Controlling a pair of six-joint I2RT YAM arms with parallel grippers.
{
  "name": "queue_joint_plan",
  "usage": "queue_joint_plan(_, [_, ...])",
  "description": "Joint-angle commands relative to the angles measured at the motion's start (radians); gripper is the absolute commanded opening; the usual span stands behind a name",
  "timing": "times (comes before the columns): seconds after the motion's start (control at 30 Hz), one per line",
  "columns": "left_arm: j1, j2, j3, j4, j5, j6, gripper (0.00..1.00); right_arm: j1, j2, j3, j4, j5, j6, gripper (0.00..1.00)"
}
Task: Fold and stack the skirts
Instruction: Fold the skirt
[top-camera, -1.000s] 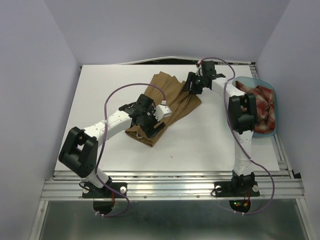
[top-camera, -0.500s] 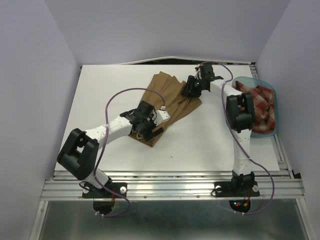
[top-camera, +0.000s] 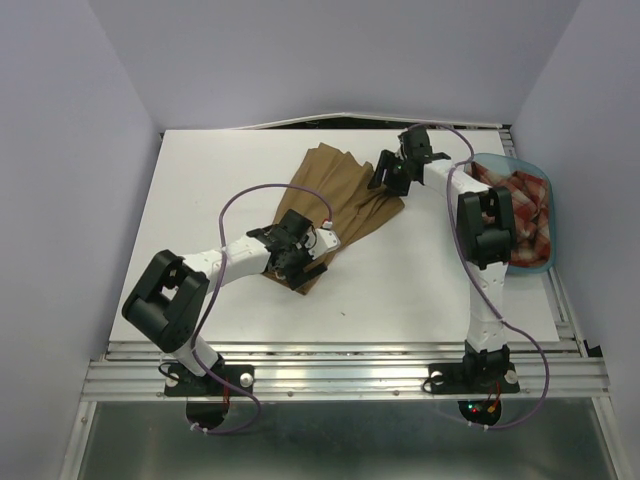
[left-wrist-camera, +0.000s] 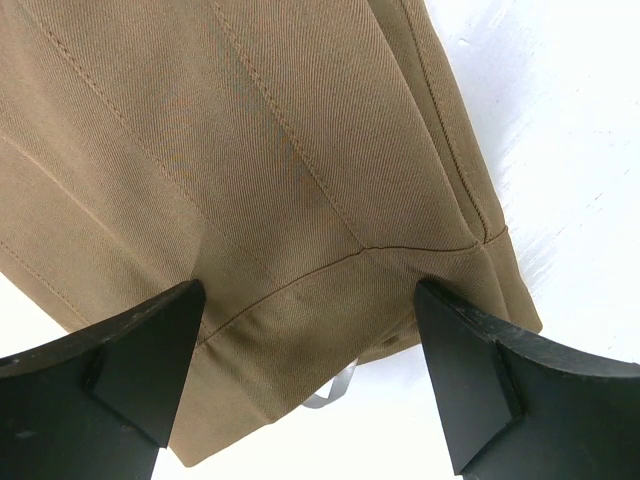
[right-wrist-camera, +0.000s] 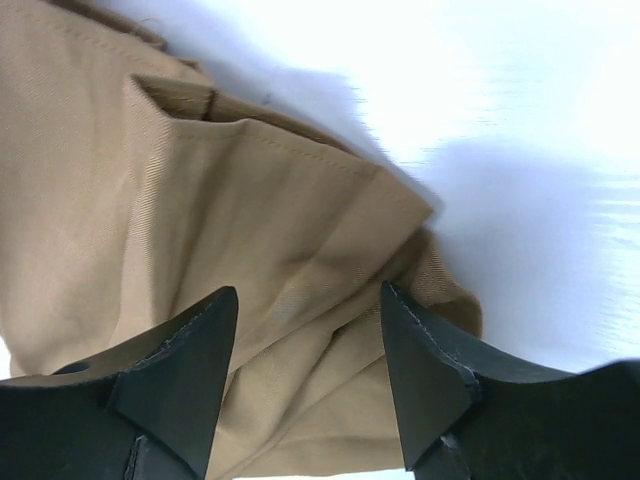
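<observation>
The tan-brown skirt lies spread on the white table, running from the far middle down to its waistband near the centre. My left gripper is open just above the waistband end, empty. My right gripper is open above the skirt's crumpled right corner, empty. The red-and-cream plaid skirt lies bunched in the translucent blue tub at the right.
The tub stands at the table's right edge beside the right arm. A purple cable loops over the left arm. Grey walls close in the left, back and right. A metal rail runs along the near edge.
My left gripper has slid toward the skirt's near waistband end. My right gripper has shifted slightly over the skirt's right corner. The skirt has barely moved.
</observation>
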Motion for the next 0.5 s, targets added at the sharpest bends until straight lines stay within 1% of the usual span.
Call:
queue_joint_plan(0.0, [-0.006,0.002,-0.005,0.021,-0.023,0.002,0.99,-0.007,-0.040,-0.004,0.017,0.084,0.030,0.64])
queue_joint_plan(0.13, [-0.006,0.002,-0.014,0.022,-0.021,0.002,0.99,-0.007,-0.043,-0.008,0.056,0.102,0.021,0.63])
queue_joint_plan(0.2, [-0.004,0.004,-0.014,0.024,-0.018,0.002,0.99,-0.007,-0.018,0.017,0.061,0.101,0.016,0.57])
queue_joint_plan(0.23, [-0.004,0.005,-0.014,0.024,-0.018,0.000,0.99,-0.007,-0.009,0.028,0.061,0.096,0.011,0.50])
queue_joint_plan(0.33, [-0.006,0.007,-0.013,0.024,-0.012,-0.003,0.99,-0.007,0.023,0.051,0.071,0.087,0.008,0.38])
queue_joint_plan(0.47, [-0.006,0.008,-0.017,0.024,-0.012,-0.007,0.99,-0.007,0.028,0.057,0.082,0.099,0.004,0.35])
